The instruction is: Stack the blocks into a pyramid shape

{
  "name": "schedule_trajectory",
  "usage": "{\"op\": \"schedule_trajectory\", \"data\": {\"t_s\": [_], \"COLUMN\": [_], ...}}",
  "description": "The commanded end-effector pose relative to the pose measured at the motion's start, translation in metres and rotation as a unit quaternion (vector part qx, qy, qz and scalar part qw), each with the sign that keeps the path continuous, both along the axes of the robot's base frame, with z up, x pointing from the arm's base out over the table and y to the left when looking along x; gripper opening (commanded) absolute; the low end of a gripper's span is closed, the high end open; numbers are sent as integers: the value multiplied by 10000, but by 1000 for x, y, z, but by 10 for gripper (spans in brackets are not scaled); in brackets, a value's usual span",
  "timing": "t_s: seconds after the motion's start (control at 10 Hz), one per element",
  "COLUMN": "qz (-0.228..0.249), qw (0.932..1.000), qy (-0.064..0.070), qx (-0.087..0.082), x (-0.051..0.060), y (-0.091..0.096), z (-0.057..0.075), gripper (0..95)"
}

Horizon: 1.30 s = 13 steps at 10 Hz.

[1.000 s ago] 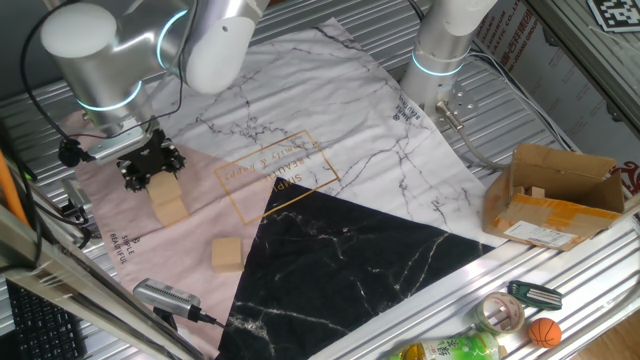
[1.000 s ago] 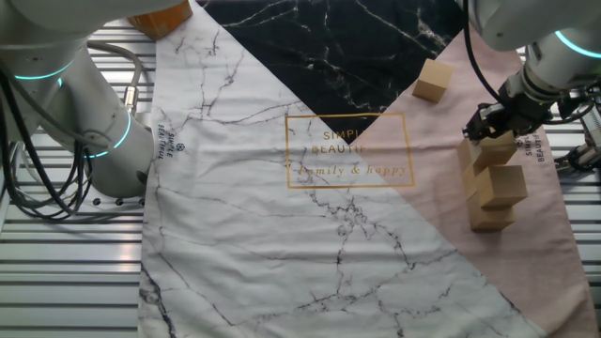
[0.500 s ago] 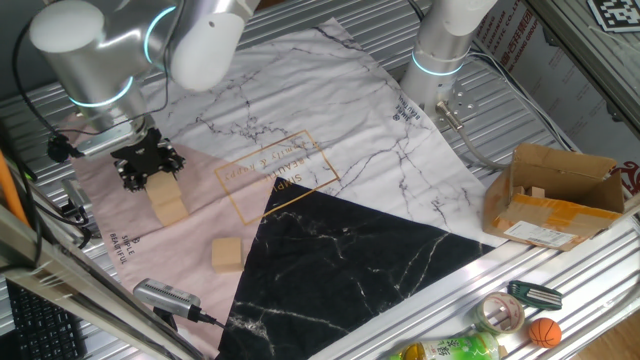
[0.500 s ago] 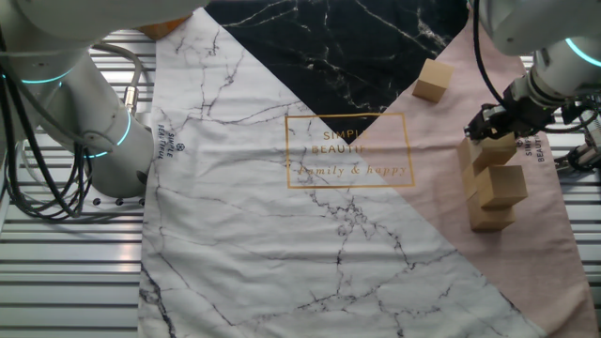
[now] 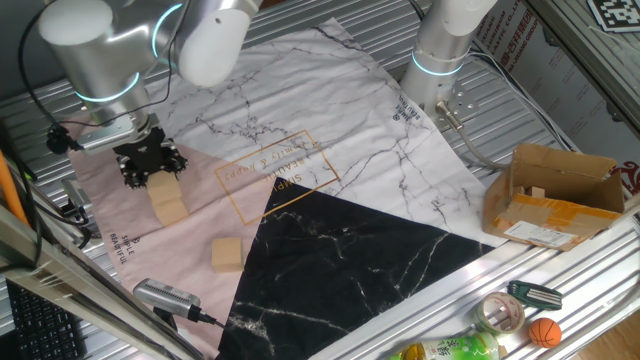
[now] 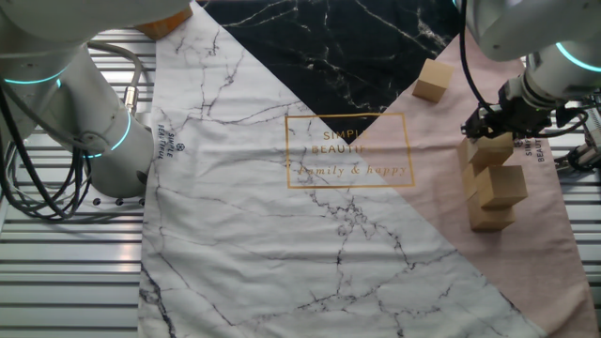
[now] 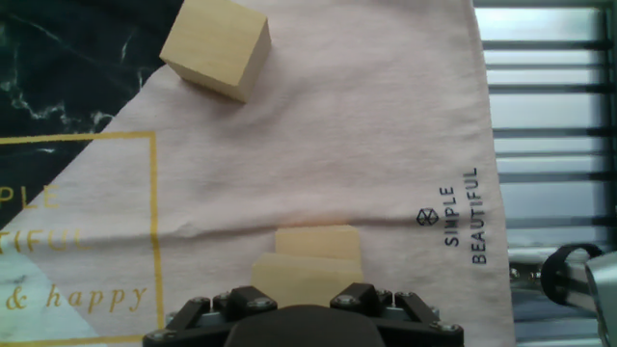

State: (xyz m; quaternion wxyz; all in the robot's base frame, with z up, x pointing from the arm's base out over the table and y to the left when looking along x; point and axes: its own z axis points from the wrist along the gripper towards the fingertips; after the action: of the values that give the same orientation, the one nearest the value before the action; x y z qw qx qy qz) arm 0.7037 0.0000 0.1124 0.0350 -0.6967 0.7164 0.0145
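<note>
Several tan wooden blocks (image 6: 500, 185) are piled at the pink corner of the cloth. My gripper (image 6: 490, 124) sits right on the pile's top block (image 6: 489, 152), its dark fingers at that block's upper edge. In the one fixed view the gripper (image 5: 150, 165) covers the top of the pile (image 5: 169, 203). The hand view shows two of the piled blocks (image 7: 318, 243) just ahead of the gripper's body (image 7: 305, 313), with the fingertips out of frame. One loose block (image 6: 432, 80) (image 5: 227, 254) (image 7: 215, 46) lies apart on the pink cloth near the black patch.
A brown cardboard box (image 5: 555, 195) stands at the right of the one fixed view. Tape, a bottle and a small ball (image 5: 543, 331) lie along the front rail. A second arm's base (image 5: 445, 55) stands at the back. A grey camera lies near the loose block.
The arm's upper part has shifted a little. The gripper has stayed on the pile's top block with at most a slight shift. No block has moved.
</note>
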Motion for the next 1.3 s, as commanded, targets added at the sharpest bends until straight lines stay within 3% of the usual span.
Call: {"op": "schedule_trajectory", "data": {"t_s": [0.1,1.0,1.3], "qz": [-1,300,382], "qw": [10000,9995,9993], "qy": [15,-11,-25], "qx": [4,100,47], "x": [2,9,9], "y": [0,2,2], "z": [0,-3,-4], "gripper": [0,0,0]}}
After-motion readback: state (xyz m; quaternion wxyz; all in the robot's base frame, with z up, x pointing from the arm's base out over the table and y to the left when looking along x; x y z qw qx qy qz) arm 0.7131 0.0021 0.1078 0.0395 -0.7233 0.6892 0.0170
